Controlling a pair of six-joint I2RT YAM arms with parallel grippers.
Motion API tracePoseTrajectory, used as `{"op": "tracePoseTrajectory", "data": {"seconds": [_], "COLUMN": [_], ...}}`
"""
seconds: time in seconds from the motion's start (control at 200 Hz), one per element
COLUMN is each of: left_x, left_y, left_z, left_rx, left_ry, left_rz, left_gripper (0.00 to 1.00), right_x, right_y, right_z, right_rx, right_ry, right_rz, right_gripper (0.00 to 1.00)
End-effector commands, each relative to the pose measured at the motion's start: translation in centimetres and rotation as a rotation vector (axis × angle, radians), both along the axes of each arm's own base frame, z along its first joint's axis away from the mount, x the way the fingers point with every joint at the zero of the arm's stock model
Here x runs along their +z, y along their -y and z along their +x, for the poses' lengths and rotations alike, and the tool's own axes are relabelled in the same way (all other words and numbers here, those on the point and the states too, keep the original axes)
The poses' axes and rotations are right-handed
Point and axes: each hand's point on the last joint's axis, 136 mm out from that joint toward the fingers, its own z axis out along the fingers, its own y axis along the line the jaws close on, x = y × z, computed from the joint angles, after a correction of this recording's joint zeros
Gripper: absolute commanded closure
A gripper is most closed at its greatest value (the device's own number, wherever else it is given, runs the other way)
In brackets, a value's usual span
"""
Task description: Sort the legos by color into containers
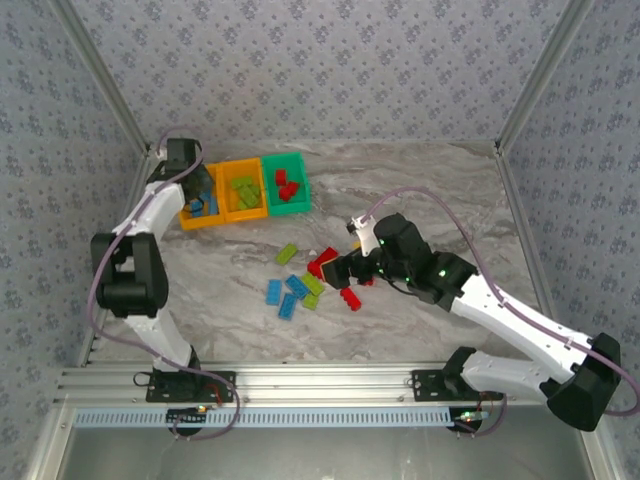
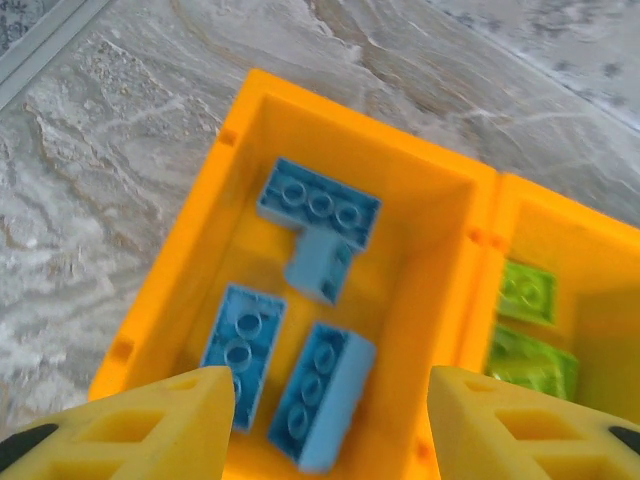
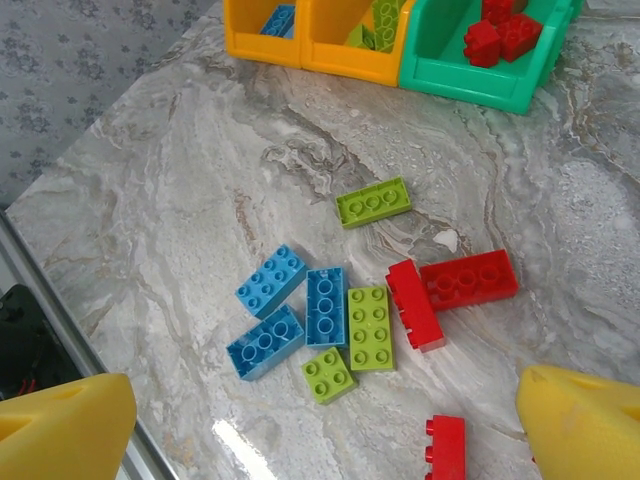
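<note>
Three joined bins stand at the back left: an orange one [image 1: 200, 224] with blue bricks, an orange one [image 1: 246, 215] with lime green bricks, a green one [image 1: 289, 209] with red bricks. My left gripper [image 2: 330, 400] hangs open over the first orange bin [image 2: 420, 290], above several blue bricks [image 2: 320, 395], holding nothing. Loose legos lie mid-table: blue [image 3: 326, 305], lime green [image 3: 370, 327] and red [image 3: 468, 278]. My right gripper [image 3: 325, 395] is open above this pile, its yellow fingers [image 3: 70, 425] wide apart and empty. From above, the right gripper [image 1: 345, 268] sits beside the red bricks [image 1: 322, 262].
The marble table [image 1: 430, 190] is walled by patterned panels on three sides. An aluminium rail [image 1: 320, 380] runs along the near edge. One lime green brick [image 3: 373, 202] lies apart, between the pile and the bins. A red brick [image 3: 446, 450] lies nearest the right gripper.
</note>
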Motion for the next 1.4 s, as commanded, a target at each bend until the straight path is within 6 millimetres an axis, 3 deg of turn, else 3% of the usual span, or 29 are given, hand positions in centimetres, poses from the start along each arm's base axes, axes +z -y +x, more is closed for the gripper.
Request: {"op": "tracePoseTrajectory", "data": {"seconds": [0.0,0.145,0.26,0.34,0.445,0.555,0.605,0.625,0.685,0.84,1.084,1.304,1.394], "left_x": [5.9,10.5,12.3,12.2,11.6,8.2,7.0,6.5,5.7,5.5,4.7,5.1,5.1], "left_y": [3.9,10.5,15.2,17.0,17.6,17.6,17.6,17.5,17.7,17.5,16.8,16.8,16.6], "left_z": [-3.0,-9.5,-15.3,-19.1,-23.0,-26.4,-27.1,-27.4,-28.1,-28.1,-27.7,-27.2,-27.0], "left_rx": [-0.117,-0.401,-0.699,-0.878,-1.058,-1.259,-1.299,-1.314,-1.362,-1.392,-1.369,-1.345,-1.331], "left_ry": [0.128,0.205,0.243,0.242,0.246,0.234,0.242,0.238,0.241,0.242,0.222,0.260,0.260], "left_rz": [-0.079,-0.030,0.116,0.194,0.279,0.357,0.375,0.379,0.383,0.440,0.479,0.492,0.501], "left_gripper": [0.46,0.46,0.46,0.45,0.45,0.42,0.41,0.41,0.38,0.17,0.13,0.12,0.11], "right_x": [-1.3,-3.9,-6.0,-7.2,-8.6,-10.7,-12.5,-11.6,-13.1,-16.6,-20.7,-22.4,-22.1], "right_y": [-0.2,0.2,-0.4,-1.7,-4.2,-7.4,-8.1,-9.0,-9.6,-11.5,-12.9,-13.7,-13.8], "right_z": [1.1,2.6,3.4,3.7,4.3,5.1,5.7,6.6,8.2,11.0,13.9,13.3,13.3], "right_rx": [-0.049,-0.124,-0.136,-0.106,-0.046,0.052,0.072,0.072,0.060,0.074,0.096,0.134,0.118], "right_ry": [-0.009,-0.046,-0.087,-0.126,-0.153,-0.093,-0.060,-0.024,-0.003,0.005,-0.081,-0.125,-0.137], "right_rz": [-0.024,-0.122,-0.176,-0.201,-0.235,-0.297,-0.358,-0.351,-0.415,-0.512,-0.522,-0.547,-0.534], "right_gripper": [0.00,0.00,0.00,0.00,0.00,0.00,0.00,0.00,0.00,0.00,0.01,0.32,0.42]}}
